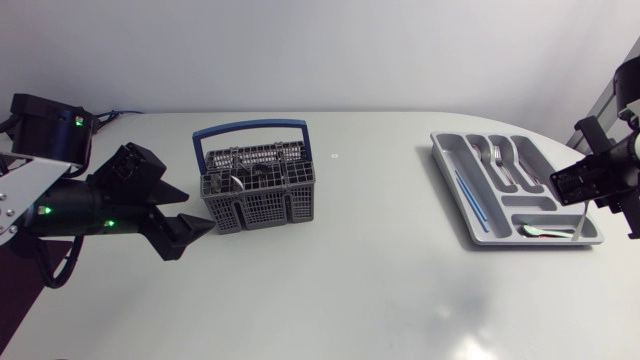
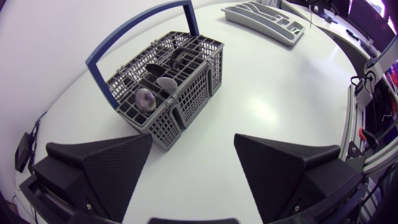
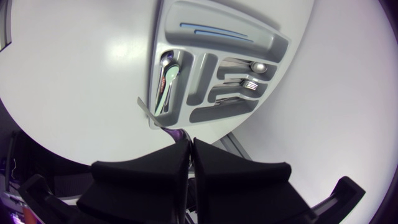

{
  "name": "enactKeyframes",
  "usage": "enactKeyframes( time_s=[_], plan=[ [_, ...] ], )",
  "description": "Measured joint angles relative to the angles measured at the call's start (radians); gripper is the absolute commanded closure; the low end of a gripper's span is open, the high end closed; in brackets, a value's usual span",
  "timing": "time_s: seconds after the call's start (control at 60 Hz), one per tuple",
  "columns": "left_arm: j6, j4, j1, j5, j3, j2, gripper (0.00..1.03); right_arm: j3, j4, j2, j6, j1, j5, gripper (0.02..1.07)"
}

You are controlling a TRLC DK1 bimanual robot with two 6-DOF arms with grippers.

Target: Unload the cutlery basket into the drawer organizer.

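Spread wide, the left gripper (image 2: 193, 142) holds nothing. The cutlery basket (image 2: 186, 93) stands just ahead of its fingers with spoons (image 2: 146, 98) inside, and the drawer organizer (image 2: 264, 18) lies far beyond. The right gripper (image 3: 191, 143) is clamped on a thin metal utensil (image 3: 149, 112), which hangs over the organizer's end compartment. From overhead, the two grippers are well apart: basket by the left one, organizer beside the right.

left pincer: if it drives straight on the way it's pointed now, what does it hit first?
The cutlery basket. Its near corner sits just ahead of the open left pincer, close to the line between the fingers, with only bare table in between. The head view agrees, though the height of contact is unclear.
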Motion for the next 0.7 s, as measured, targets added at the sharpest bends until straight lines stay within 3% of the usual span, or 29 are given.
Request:
enactKeyframes(
  time_s=[0.383, 0.7],
  plan=[
    [-0.026, 0.000, -0.050, -0.034, 0.006, 0.000, 0.11, 0.000, 0.237, 0.195, -0.128, -0.141, 0.027, 1.01],
    [-0.030, 0.000, -0.069, -0.055, 0.006, 0.000, 0.11, 0.035, 0.344, 0.370, -0.140, -0.200, 0.018, 1.01]
  ],
)
